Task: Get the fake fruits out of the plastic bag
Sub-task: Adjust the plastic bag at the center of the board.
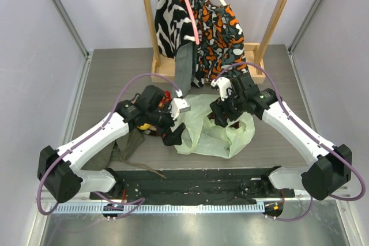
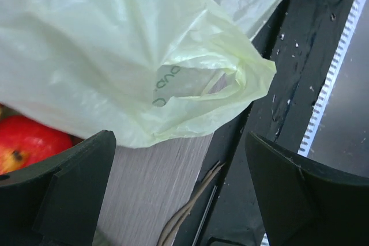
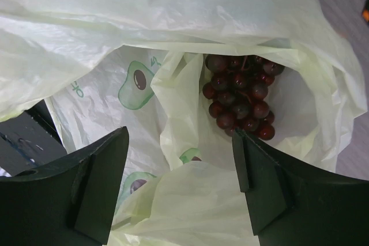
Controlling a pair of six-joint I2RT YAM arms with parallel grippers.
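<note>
Black fingers (image 3: 98,188) of the right tool (image 3: 180,136) are filling the bottom of the right wrist view. They are standing well apart and gripping nothing, with folds of the plastic bag (image 3: 173,27) lying between and beyond them. Just past the right finger, a dark red bunch of grapes (image 3: 242,96) is sitting inside the open mouth of the bag, whose pale green film, printed with avocado halves, is rising around it. From above, the right tool (image 1: 225,113) is hovering over the far side of the bag (image 1: 213,133), which is lying crumpled on the bench (image 1: 115,73) between the two arms. The left tool (image 1: 173,133) is reaching in at the bag's left edge. In the left wrist view the left tool (image 2: 180,139) is spread wide and holding nothing, with a handle loop of the bag (image 2: 115,44) hanging just above the gap. A red apple (image 2: 29,142) is showing at the left edge, partly under the film; whether it is inside the bag I cannot tell. An olive cloth (image 1: 127,145) is lying under the left arm, and patterned clothes (image 1: 202,33) are hanging on a wooden rack (image 1: 150,27) at the far end.
</note>
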